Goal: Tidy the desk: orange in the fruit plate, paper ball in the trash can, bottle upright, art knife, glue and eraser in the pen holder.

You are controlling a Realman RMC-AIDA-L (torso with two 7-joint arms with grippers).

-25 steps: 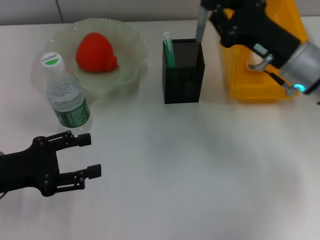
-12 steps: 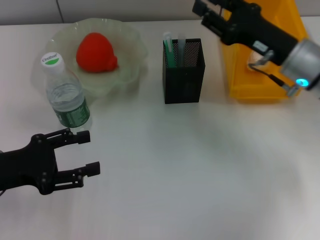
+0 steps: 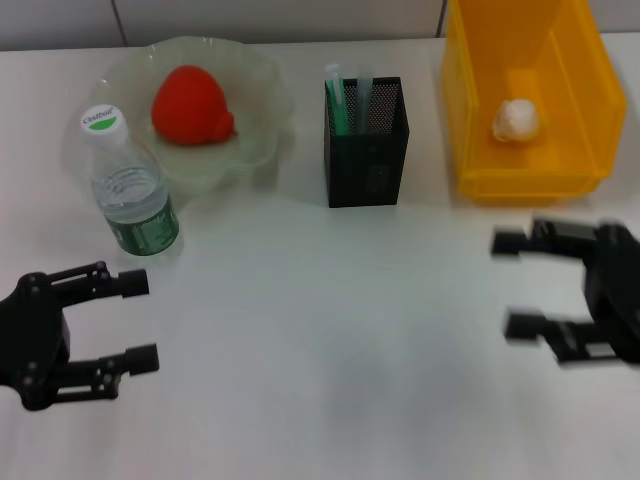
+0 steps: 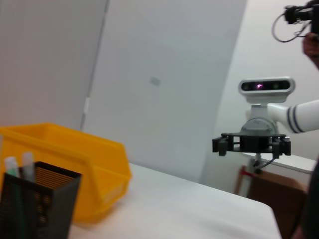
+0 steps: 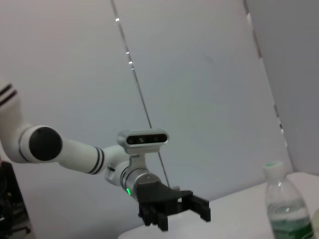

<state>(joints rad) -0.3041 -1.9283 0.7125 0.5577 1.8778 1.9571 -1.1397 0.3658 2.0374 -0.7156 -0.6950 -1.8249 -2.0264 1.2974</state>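
left gripper (image 3: 135,322) near-left, released, empty | right gripper (image 3: 520,283) near-right, released, empty | risk: arm sweep topples upright bottle (image 3: 128,190)

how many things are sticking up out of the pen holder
2: the art knife at the pen holder's far left corner and the glue just right of it. The eraser may be hidden inside.

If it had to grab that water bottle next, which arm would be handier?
Probably the left. The left gripper, open, sits close to the bottle, on the same side of the desk. The right gripper, also open, is far across, by the yellow bin.
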